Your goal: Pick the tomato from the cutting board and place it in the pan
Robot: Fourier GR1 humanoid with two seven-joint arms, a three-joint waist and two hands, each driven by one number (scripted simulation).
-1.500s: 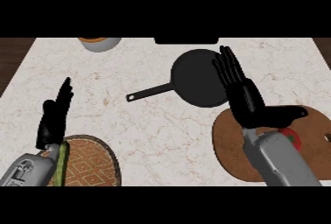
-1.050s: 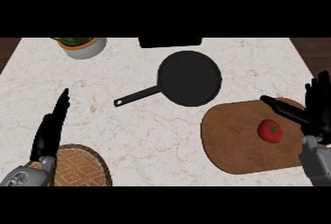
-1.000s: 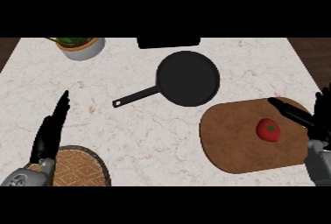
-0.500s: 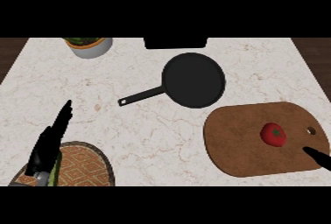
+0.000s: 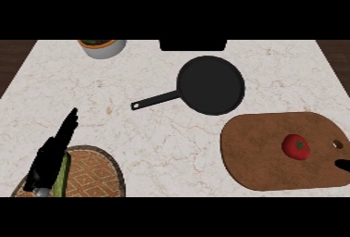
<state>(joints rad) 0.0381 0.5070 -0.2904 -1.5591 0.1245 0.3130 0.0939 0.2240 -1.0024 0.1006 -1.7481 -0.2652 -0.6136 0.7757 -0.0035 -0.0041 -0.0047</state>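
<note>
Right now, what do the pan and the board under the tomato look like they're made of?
The pan looks like dark metal: it is matt black all over, handle included, with no shine. The cutting board looks like wood, an even brown with a smooth, dull top, though no grain shows. The tomato on it is glossy red.

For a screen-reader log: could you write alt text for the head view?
A red tomato lies on a brown cutting board at right, untouched; an empty black pan sits above it. The left hand rests open at lower left; only the right hand's fingertip shows.
</note>
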